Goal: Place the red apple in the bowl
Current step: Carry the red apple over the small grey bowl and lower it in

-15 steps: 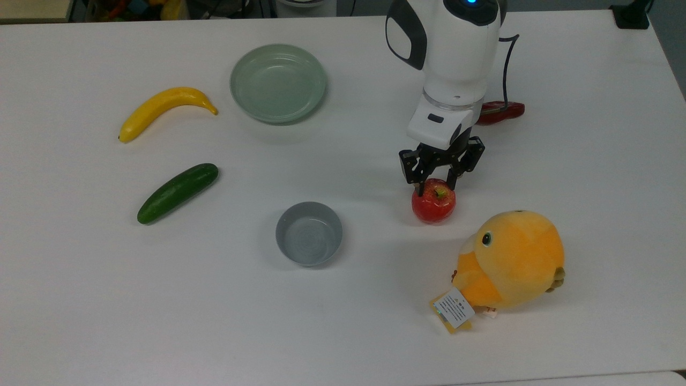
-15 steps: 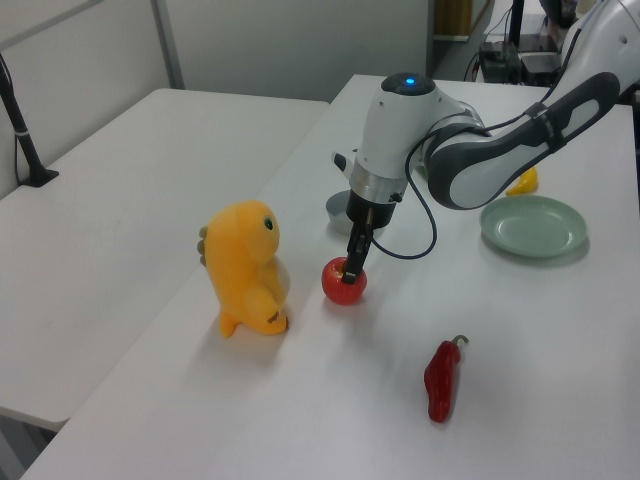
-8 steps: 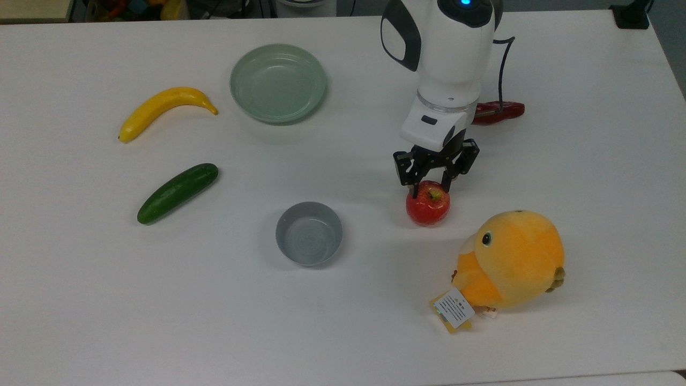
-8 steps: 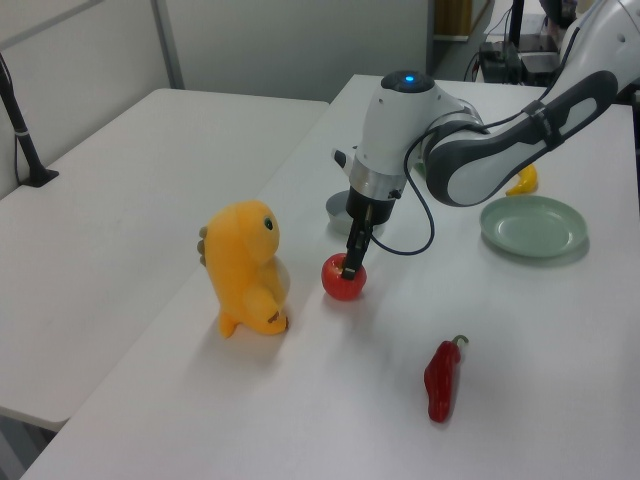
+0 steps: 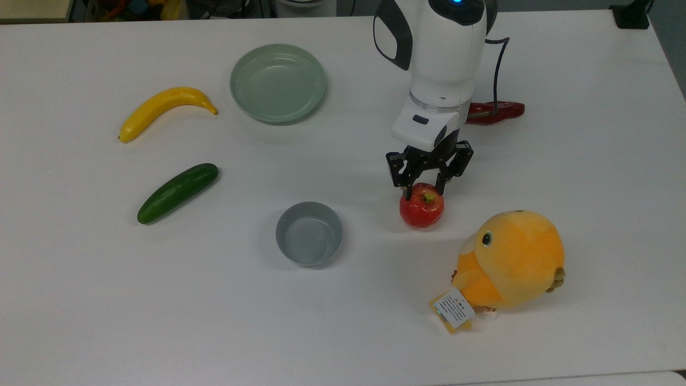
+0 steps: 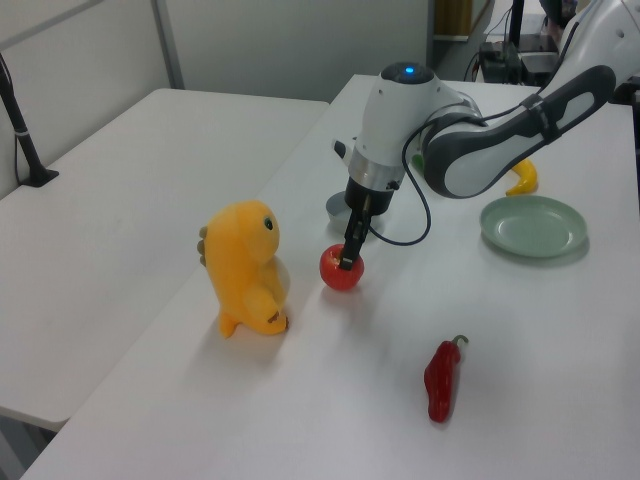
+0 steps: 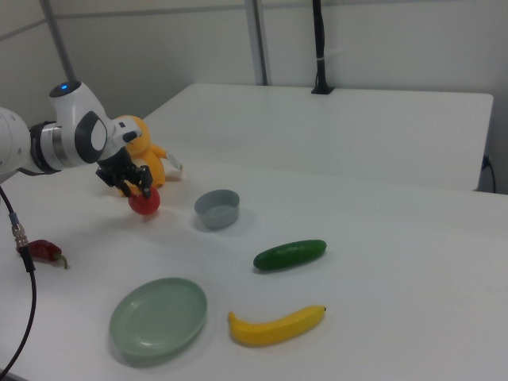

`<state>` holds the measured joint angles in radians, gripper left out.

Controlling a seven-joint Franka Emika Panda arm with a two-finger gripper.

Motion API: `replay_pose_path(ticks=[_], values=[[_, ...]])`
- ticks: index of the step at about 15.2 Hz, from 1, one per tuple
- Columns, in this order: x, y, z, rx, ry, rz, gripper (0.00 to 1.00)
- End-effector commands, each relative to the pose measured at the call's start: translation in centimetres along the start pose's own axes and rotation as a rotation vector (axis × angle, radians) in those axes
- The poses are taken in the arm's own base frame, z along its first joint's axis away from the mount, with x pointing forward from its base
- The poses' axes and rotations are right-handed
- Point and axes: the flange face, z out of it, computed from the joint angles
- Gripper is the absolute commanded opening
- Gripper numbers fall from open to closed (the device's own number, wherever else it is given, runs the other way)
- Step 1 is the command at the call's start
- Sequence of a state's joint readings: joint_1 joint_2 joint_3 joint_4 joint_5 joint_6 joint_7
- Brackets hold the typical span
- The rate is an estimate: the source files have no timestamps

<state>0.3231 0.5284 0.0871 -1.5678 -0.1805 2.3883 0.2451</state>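
White tabletop (image 5: 343, 332) carries a small round grey-blue bowl (image 5: 309, 234), with a glossy red toy apple (image 5: 422, 206) held apart from it toward the top view's right, between the bowl and a plump orange plush bird (image 5: 509, 261). Over the apple, the black two-finger gripper (image 5: 424, 188) clamps its fingers around the fruit's upper part near the stem.
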Motion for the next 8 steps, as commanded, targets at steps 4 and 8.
replay_pose_path(ticks=[4, 8], values=[[0.8, 1.9, -2.4, -0.021, 0.045, 0.027, 0.39], [1.7, 6.7, -4.9, -0.062, 0.087, 0.095, 0.39]])
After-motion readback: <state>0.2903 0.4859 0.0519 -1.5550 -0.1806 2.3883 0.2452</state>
